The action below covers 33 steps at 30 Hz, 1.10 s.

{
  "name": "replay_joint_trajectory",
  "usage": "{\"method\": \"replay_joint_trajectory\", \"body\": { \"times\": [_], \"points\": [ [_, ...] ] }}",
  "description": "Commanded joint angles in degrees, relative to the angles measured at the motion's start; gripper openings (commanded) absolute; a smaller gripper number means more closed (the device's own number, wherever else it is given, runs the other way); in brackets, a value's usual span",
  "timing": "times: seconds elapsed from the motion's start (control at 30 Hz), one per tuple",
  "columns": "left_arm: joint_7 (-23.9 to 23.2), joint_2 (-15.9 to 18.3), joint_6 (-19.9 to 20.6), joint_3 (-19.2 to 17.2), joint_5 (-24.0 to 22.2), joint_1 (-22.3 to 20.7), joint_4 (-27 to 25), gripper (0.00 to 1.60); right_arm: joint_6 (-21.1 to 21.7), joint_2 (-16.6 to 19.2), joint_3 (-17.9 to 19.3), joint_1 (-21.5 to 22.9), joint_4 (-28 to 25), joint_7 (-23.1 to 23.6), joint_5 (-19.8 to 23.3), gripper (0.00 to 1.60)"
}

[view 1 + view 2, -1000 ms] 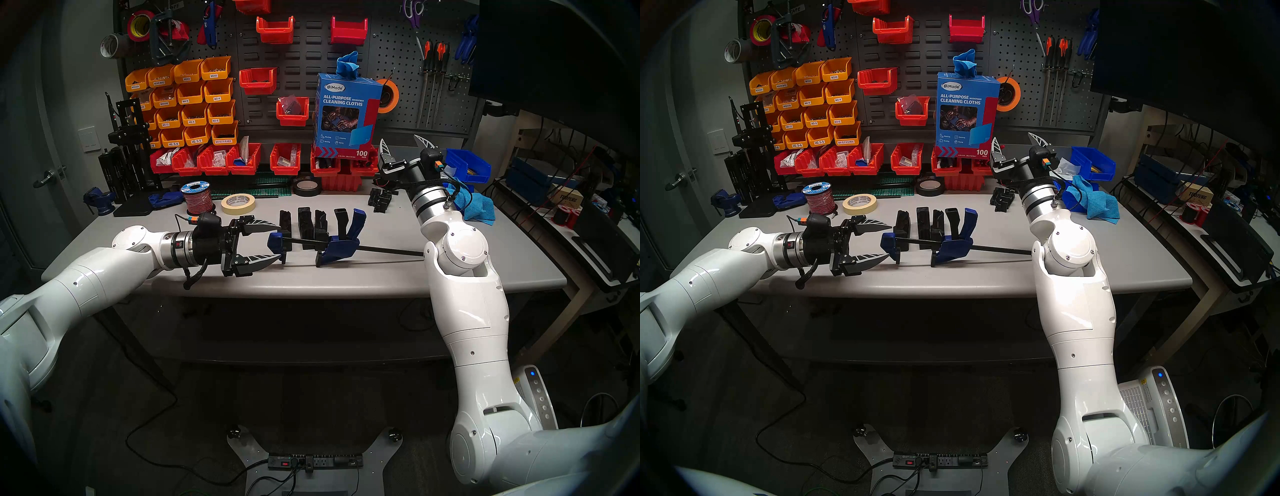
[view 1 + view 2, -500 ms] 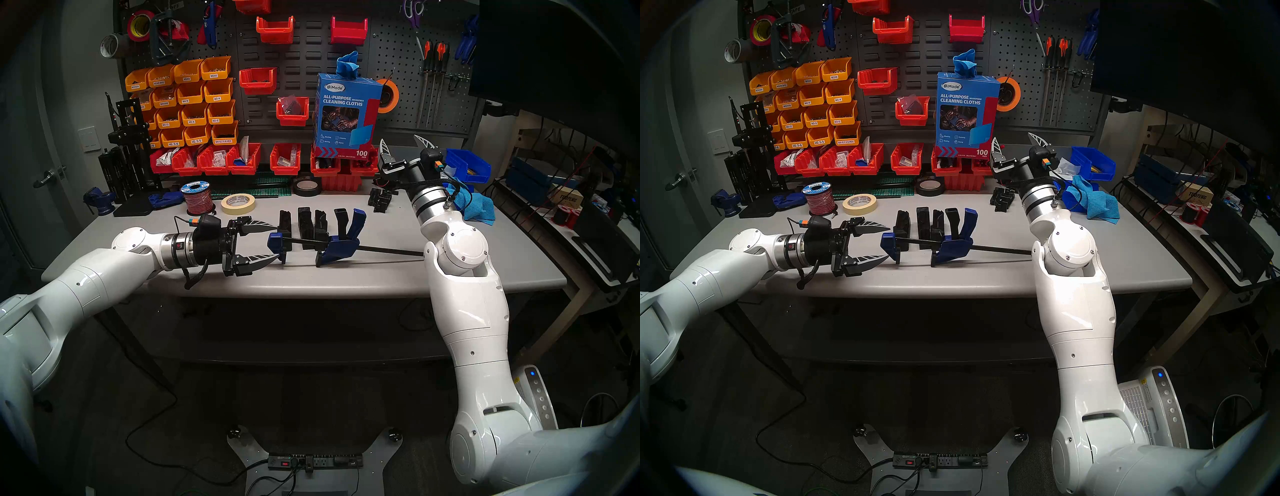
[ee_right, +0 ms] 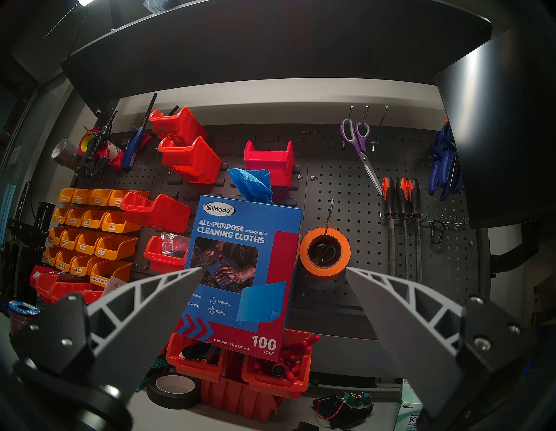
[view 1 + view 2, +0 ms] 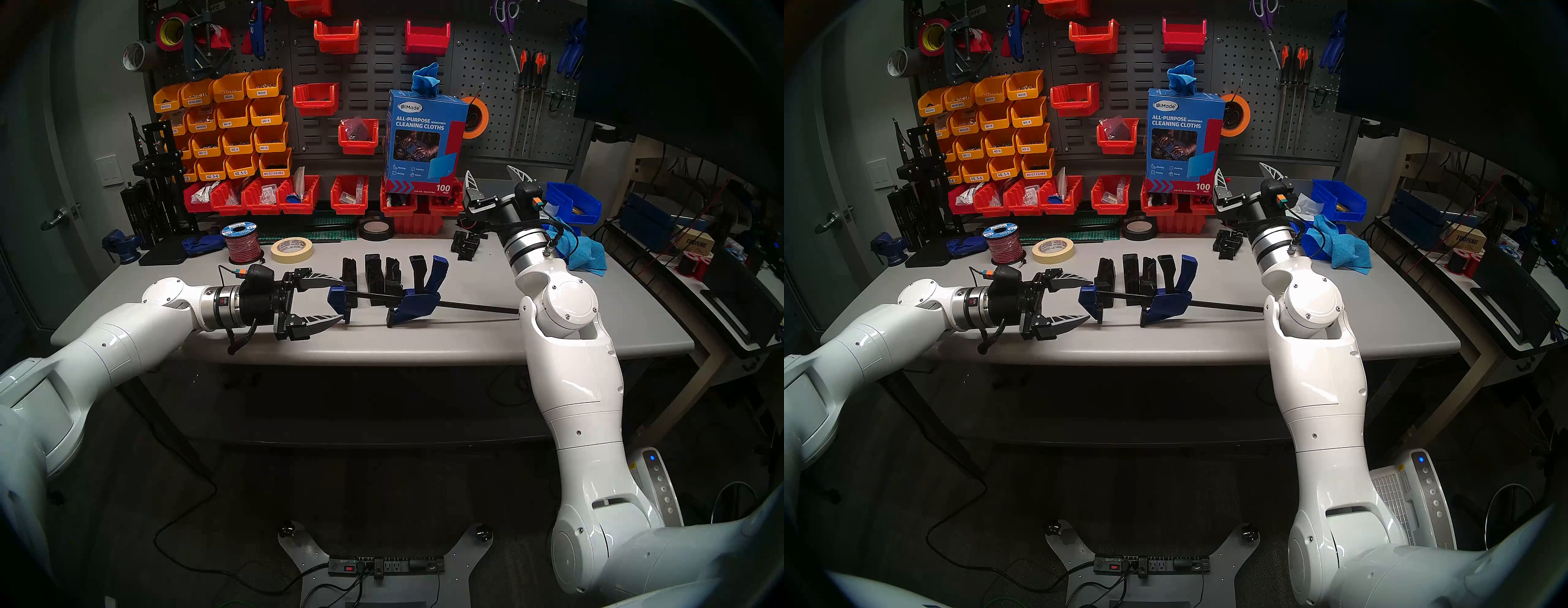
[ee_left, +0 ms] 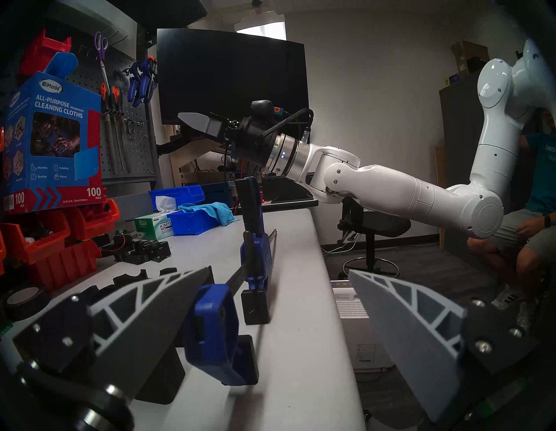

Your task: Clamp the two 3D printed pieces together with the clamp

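Change: your left gripper (image 4: 335,300) has crept a touch toward the clamp's fixed end since the earlier frames; the clamp, the pieces and your right arm sit as before.
Clamp (image 4: 401,302): it lies on the table (image 4: 466,339) near the front edge, bar running left to right, the far end of the bar passing behind your right arm. Nothing holds it.
Clamp ends: the fixed blue end (image 5: 212,334) points at your left gripper; the sliding head with the trigger handle (image 4: 437,274) sits further right, handle tilted up.
Pieces (image 4: 382,278): black blocks stand upright just behind the bar, between the two clamp ends as the head views show it. Whether they touch each other, or the pads, you cannot tell.
Left gripper: fingers spread wide and level, one tip either side of the fixed end, gripping nothing. That line-up looks meant for closing on that end so the bar is steadied.
Right gripper (image 4: 494,180): also spread wide and empty, raised at the back of the table toward the pegboard (image 3: 361,195), well apart from the clamp, probably parked out of the way.
Next: close on the fixed end squarely; a skewed grip could swing the bar into the pieces.
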Motion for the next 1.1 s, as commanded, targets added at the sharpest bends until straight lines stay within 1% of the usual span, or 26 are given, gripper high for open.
{"method": "replay_joint_trajectory", "body": {
  "times": [0.0, 0.37, 1.07],
  "points": [
    [-0.02, -1.01, 0.19, 0.08, 0.43, -0.74, 1.09, 1.6, -0.03, 0.0, -0.01, 0.37, -0.75, 0.01, 0.0, 1.6],
    [-0.37, -2.29, 0.0, -0.34, 0.91, -1.19, 2.99, 1.6, -0.03, 0.0, -0.01, 0.37, -0.75, 0.01, 0.0, 1.6],
    [-2.76, -4.5, 0.21, -1.06, 1.44, -2.35, 6.27, 1.6, -0.03, 0.0, -0.01, 0.37, -0.75, 0.01, 0.0, 1.6]
  ]
}}
